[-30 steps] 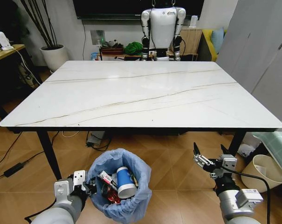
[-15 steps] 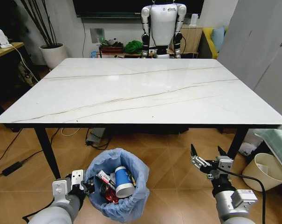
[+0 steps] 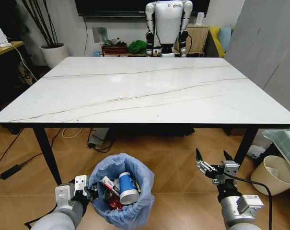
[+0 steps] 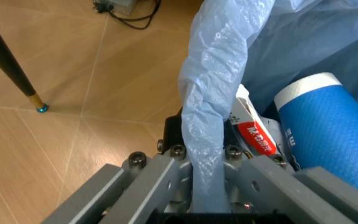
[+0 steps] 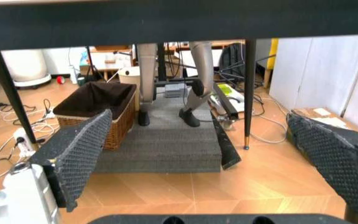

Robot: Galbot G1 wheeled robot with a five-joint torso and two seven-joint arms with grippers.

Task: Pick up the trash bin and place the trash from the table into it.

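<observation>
The trash bin [image 3: 102,168], lined with a crinkled light-blue bag, hangs low in front of the table [image 3: 149,86]. My left gripper [image 3: 89,188] is shut on the bag-covered rim [image 4: 207,112] at the bin's left side. Inside lie the trash pieces: a blue paper cup [image 3: 128,187], a red-and-white wrapper [image 4: 253,135] and a red can [image 3: 113,202]. The marble top is bare. My right gripper [image 3: 211,154] hovers open, low at the right, below the table's front edge, with nothing between its pads [image 5: 79,149].
A cream-white bin [image 3: 274,175] stands on the floor at the right. Black table legs [image 3: 44,153] flank the bin and grippers. A white humanoid robot [image 3: 168,21] stands beyond the table. Cables lie on the floor at the left. A wicker basket [image 5: 101,105] sits beyond the table.
The whole head picture has shifted slightly, so the camera moved. The left gripper keeps its hold on the bin's rim and the right gripper stays open.
</observation>
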